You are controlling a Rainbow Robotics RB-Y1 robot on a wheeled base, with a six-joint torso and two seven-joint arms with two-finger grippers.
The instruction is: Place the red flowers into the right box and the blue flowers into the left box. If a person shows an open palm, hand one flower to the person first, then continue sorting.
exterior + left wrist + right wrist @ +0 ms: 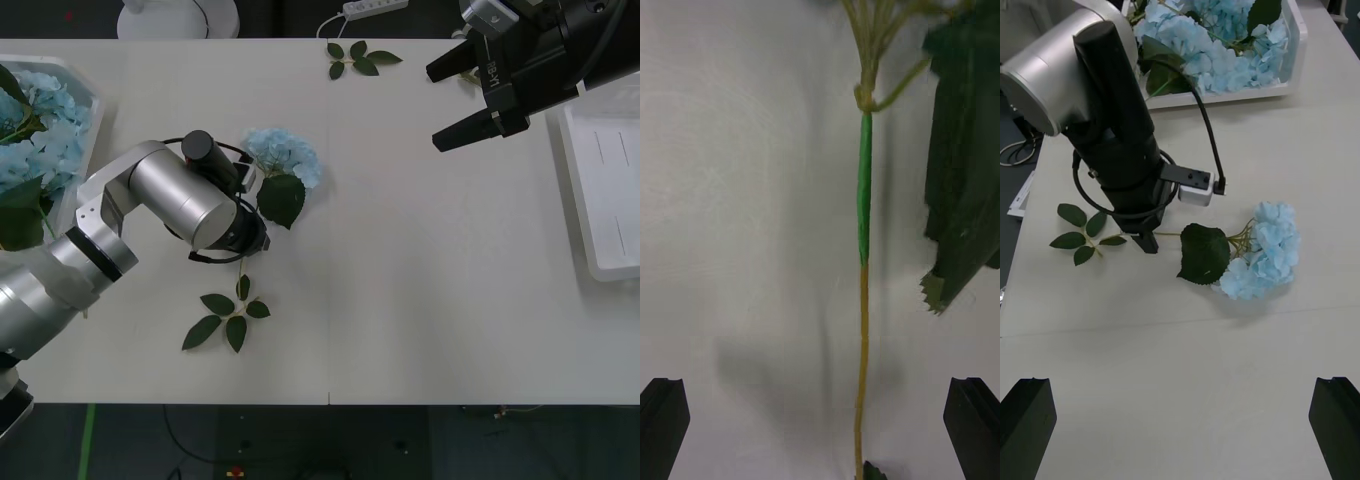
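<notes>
The bench [420, 250] looks smooth, matt off-white. The right box [600, 180] is glossy white plastic. The left arm [175, 195] has brushed silvery metal shells with black matt joints. The blue flower [1262, 251] looks like fluffy fabric petals, its leaf [1202, 253] dull dark green.

Two boxes [600, 200], one loose blue flower [283, 157], two leaf sprigs [228, 318].

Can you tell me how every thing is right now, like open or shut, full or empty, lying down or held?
left gripper: open, down over the loose flower's stalk
right gripper: open, up over the table near the right box
loose blue flower: lying flat on the table, not gripped
left box: holds blue flowers
right box: nothing in the part I can see
leaf sprigs: lying loose on the table
</notes>
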